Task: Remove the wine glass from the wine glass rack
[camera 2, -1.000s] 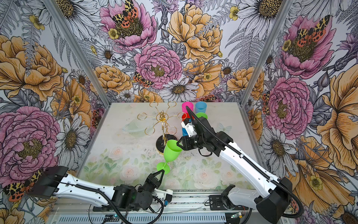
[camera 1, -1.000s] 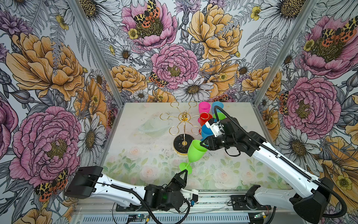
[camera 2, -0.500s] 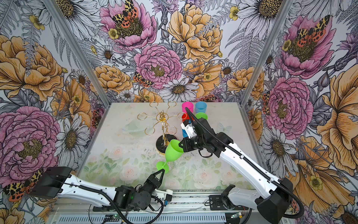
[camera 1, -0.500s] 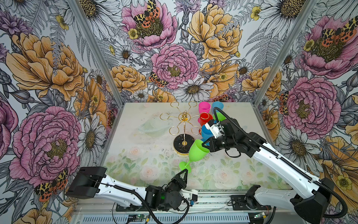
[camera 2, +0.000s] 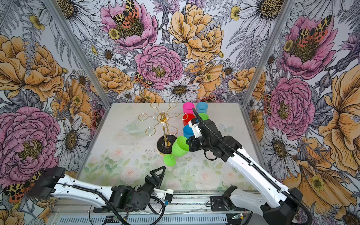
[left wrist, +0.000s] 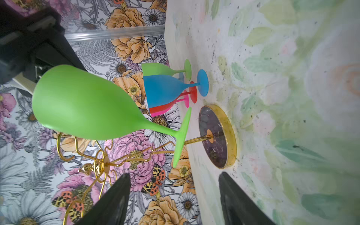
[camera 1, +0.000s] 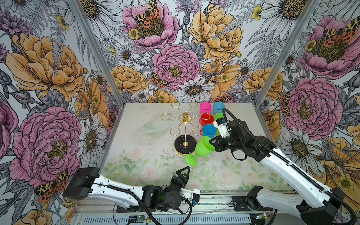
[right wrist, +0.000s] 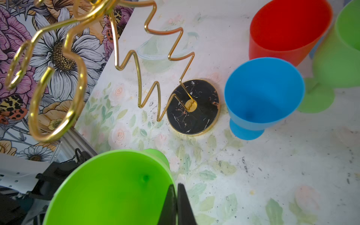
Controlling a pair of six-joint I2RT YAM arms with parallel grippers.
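Green wine glass [camera 1: 203,149] is already off the wine glass rack [camera 1: 185,118]; it hangs tilted just before the rack's base, rim pinched in the closed right gripper [camera 1: 212,142]; the left gripper [camera 1: 184,172], shut at the foot a second ago, now stands open below it, not touching; next, I judge, the glass must be turned upright and set down beside the other glasses [camera 1: 208,130].

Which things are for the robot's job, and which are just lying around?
For the job: bright green plastic wine glass, held by the right gripper; gold wire wine glass rack, black marbled base.
Just sitting: pink plastic glass; red plastic glass; second green plastic glass; two blue plastic glasses.
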